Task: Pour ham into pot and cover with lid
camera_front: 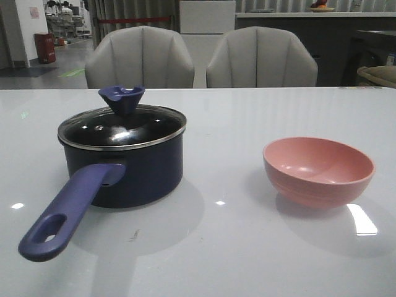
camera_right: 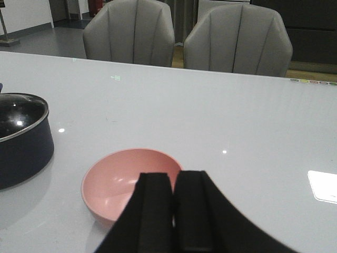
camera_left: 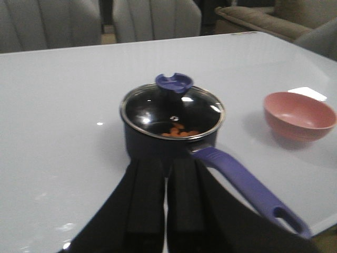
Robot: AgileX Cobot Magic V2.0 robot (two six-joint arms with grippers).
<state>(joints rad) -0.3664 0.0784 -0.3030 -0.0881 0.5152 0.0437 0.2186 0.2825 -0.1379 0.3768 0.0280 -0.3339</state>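
Note:
The dark navy pot stands on the left of the white table, its blue-purple handle pointing toward the near edge. The glass lid sits on the pot, navy knob up. Through the glass, orange-pink ham bits lie in the pot's bottom. My left gripper is shut and empty, drawn back on the near side of the pot. Shut and empty too, my right gripper hovers at the near side of the pink bowl. Neither gripper shows in the front view.
An empty pink bowl stands on the right of the table. Two grey chairs stand behind the far edge. Bare tabletop lies between pot and bowl.

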